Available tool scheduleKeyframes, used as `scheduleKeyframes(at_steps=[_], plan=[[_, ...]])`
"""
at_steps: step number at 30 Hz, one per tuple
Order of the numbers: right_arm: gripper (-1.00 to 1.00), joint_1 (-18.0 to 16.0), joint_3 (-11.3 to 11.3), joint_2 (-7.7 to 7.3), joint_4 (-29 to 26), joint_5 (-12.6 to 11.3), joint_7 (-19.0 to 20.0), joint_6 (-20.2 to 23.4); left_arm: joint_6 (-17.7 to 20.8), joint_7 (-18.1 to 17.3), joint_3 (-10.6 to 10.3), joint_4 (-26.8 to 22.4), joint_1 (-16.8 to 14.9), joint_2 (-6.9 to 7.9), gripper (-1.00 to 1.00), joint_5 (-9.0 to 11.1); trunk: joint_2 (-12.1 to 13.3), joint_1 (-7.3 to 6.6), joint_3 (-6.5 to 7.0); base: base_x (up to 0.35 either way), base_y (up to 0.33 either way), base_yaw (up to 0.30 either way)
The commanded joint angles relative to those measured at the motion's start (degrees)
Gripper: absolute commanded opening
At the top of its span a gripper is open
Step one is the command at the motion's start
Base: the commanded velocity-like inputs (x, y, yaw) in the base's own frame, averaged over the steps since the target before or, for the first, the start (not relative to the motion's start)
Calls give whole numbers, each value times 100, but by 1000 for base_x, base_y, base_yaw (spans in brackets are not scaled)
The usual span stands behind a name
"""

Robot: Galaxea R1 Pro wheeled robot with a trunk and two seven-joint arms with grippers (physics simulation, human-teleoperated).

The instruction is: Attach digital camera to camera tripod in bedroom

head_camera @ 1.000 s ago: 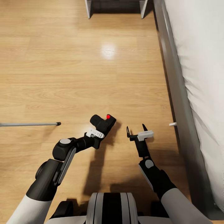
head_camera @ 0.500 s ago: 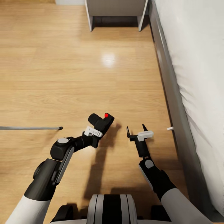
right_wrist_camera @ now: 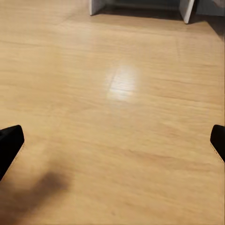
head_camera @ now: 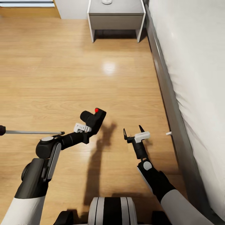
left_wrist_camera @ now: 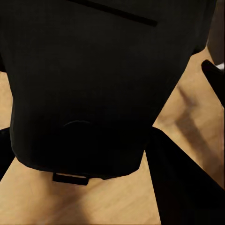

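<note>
The left gripper (head_camera: 89,125) is clamping a boxy matte-black camera (head_camera: 92,118) with a round red button (head_camera: 96,110). The right gripper (head_camera: 132,133) is hanging spread open over glossy wood floor (head_camera: 93,62).

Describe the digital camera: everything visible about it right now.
The small black boxy digital camera has a matte, plastic-looking body, a short lens barrel pointing toward the robot's left and a round red button on top. It is held above the light wood floor, tilted, clamped in the black-fingered left gripper. In the left wrist view its dark underside sits between the fingers, with a faint round recess. Nothing else touches it.
</note>
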Motion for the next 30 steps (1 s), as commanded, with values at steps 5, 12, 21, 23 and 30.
scheduleKeyframes(at_steps=[5,12,21,23,30], plan=[[100,-2,21,-1,4,45,-54,-4,53,-354,150,-6,-3,-19,-100,-20,6,-14,109,0,0,0],[100,-2,24,-1,4,45,-54,-4,74,-428,183,-7,-3,-42,-100,-20,15,-32,264,0,0,0],[100,-2,27,-1,6,45,-54,-4,474,-429,186,-7,-3,-52,-100,-20,27,-55,463,0,0,0],[100,-2,32,-1,4,45,-54,-4,501,-429,186,-1,-3,-49,-100,-27,30,-60,507,0,0,0],[100,-2,33,-1,4,45,-54,-4,505,-429,178,2,-3,-48,-100,-31,39,-78,662,0,0,0]])
